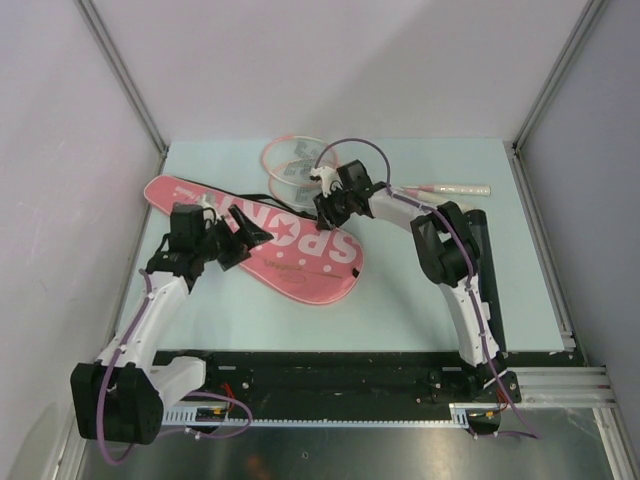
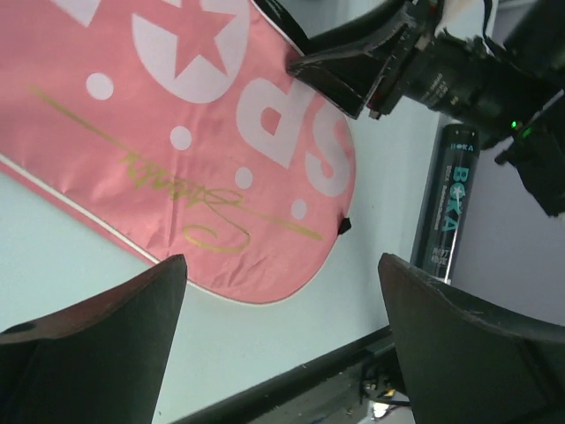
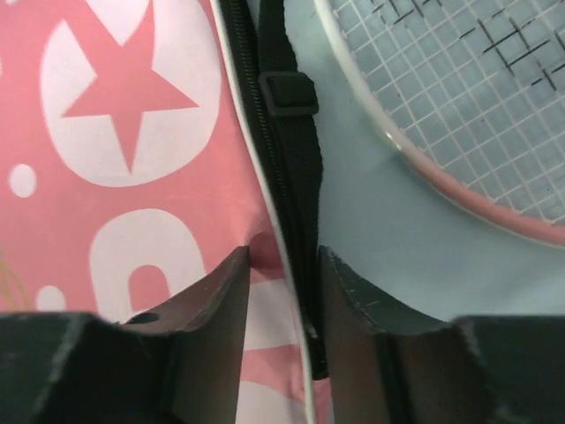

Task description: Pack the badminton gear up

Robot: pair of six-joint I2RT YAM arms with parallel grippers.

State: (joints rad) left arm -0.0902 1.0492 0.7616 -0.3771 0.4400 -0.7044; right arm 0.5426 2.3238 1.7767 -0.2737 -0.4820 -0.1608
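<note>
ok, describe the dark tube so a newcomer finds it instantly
On the pale green table, find the pink racket bag. Beyond its rounded end, along the table's right edge, lies the dark tube: the only black cylinder, with BOKA lettered down its side.

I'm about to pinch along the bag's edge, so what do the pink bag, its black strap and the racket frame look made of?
Pink bag: thin woven or coated fabric, matte, judging by its creases and printed lettering. Black strap: webbing, likely nylon, with a plastic-looking slider. Racket frame: rigid, glossy pink; metal or composite, cannot tell.
</note>
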